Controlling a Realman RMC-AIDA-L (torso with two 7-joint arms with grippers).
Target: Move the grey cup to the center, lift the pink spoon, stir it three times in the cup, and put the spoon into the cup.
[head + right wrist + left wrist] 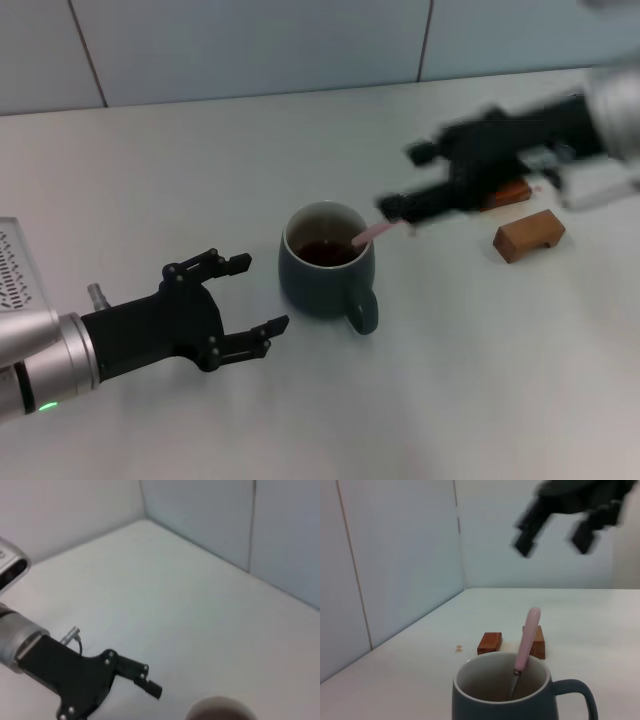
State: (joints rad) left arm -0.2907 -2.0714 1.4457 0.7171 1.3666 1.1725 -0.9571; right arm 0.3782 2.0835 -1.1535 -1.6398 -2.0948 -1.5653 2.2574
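Grey cup (327, 275) stands upright on the white table (200, 180), roughly mid-table in the head view. Its loop handle points toward the robot and slightly to its right. Brown liquid sits low inside the pale interior.

Pink spoon (374, 232) stands in the cup, bowl end down in the liquid, handle leaning over the rim on the robot's right, far side. Long axis tilted, rising from the cup's middle up and out toward the right gripper. In the left wrist view the spoon (525, 647) leans against the inner wall of the cup (520, 695), with grey neck below and pink handle tip clear above the rim.

Right gripper (415, 182) is blurred, above the table just right of the cup. Fingers look spread and released, nothing between them; the lower finger's tip is right beside the spoon's handle end, contact not discernible. The left wrist view shows it (555, 540) well above the spoon, jaws apart.

Left gripper (255, 295) is low over the table just left of the cup, fingers wide apart, holding nothing, not touching the cup.

Two brown wooden blocks (528, 235) lie on the table to the robot's right, beyond the right gripper's fingers.
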